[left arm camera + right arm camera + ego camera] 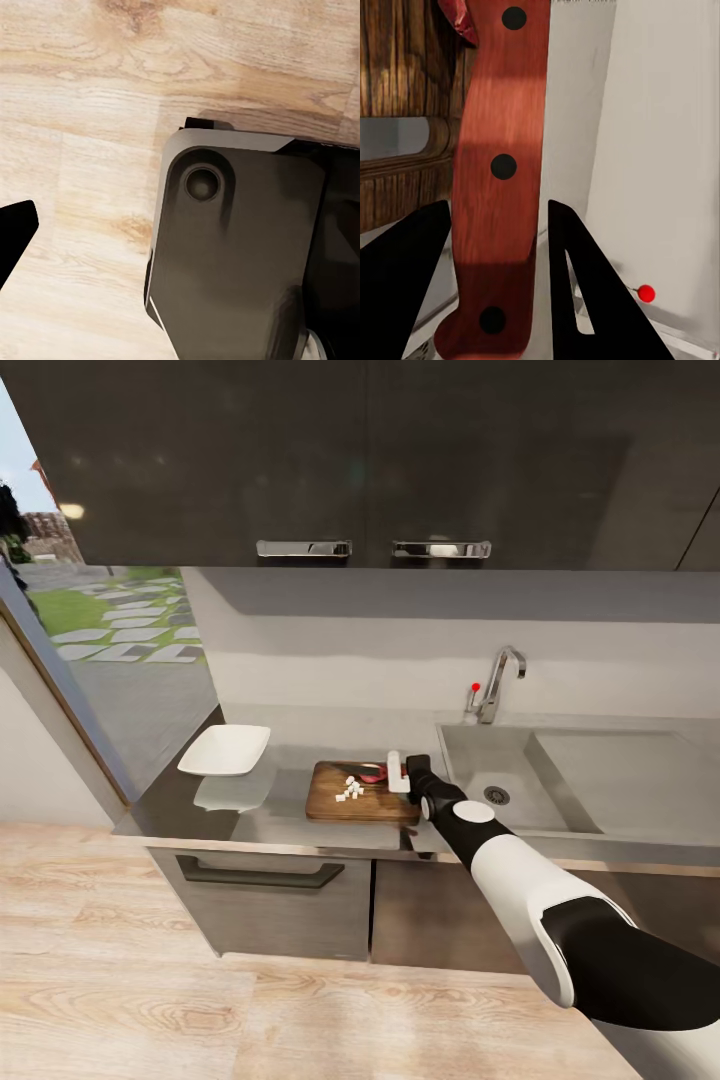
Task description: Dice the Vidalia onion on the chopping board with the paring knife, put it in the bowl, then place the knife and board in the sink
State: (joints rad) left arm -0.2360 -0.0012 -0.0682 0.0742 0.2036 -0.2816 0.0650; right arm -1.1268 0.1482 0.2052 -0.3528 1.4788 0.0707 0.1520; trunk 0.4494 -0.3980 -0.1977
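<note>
Red-handled paring knife (499, 187) clamped between right gripper (495, 277) fingers — dicing not finished | next: dice remaining piece of onion on chopping board (335, 800) | left fingers: cannot tell

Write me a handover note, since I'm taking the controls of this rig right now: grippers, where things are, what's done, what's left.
Right gripper: fingers on either side of the paring knife handle, over the right end of the chopping board; whether it is clamped cannot be told.
Left gripper: low beside the robot's base, over the floor; state unclear.
Diced onion: small white cubes on the board, a reddish bit beside them.
Bowl: left of the board on the countertop, empty.
Sink: empty basin.
Done: onion out and partly diced.
Left: dice the remaining piece, dice into bowl, then knife and board into sink.
</note>
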